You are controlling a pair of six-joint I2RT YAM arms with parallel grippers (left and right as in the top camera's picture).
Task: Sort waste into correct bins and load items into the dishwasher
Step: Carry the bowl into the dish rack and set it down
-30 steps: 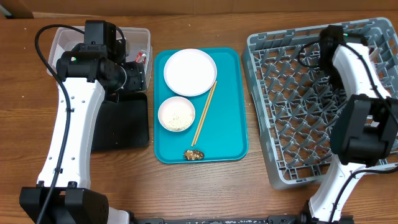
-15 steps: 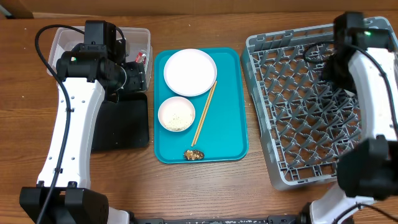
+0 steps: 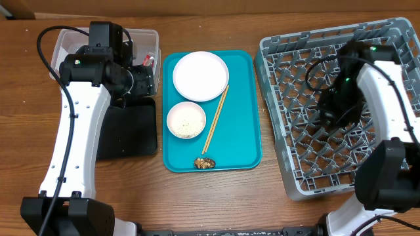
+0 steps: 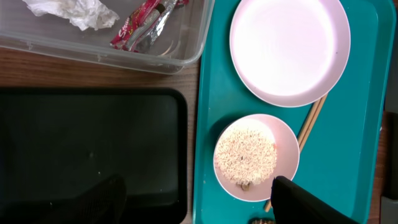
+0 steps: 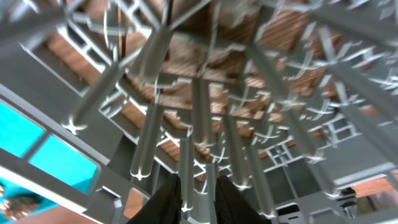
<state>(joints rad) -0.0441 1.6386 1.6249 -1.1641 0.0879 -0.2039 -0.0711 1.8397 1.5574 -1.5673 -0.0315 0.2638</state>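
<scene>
my left gripper [image 4: 202, 205] hangs released, fingers wide, over the edge where black tray [image 4: 93, 143] meets teal tray [image 4: 214, 93]. the rice bowl [image 4: 255, 157] lies at 4 o'clock, the plate [image 4: 289, 50] at 2, the chopsticks [image 4: 309, 123] beyond the bowl. the clear tub [image 4: 180, 59] at 11 holds the wrapper [image 4: 140, 28] and paper [image 4: 71, 12]. my right gripper [image 5: 198, 202] sits among the rack [image 3: 295, 85] pegs, crowded all round; whether it is clenched i cannot tell.

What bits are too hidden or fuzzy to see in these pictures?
- Overhead: the left arm covers most of the clear rectangular plastic tub.
- Left wrist: the bottom edge cuts off the small brown food lump.
- Right wrist: blur hides whether the right pincer grips a peg of the grey plastic dish rack.
</scene>
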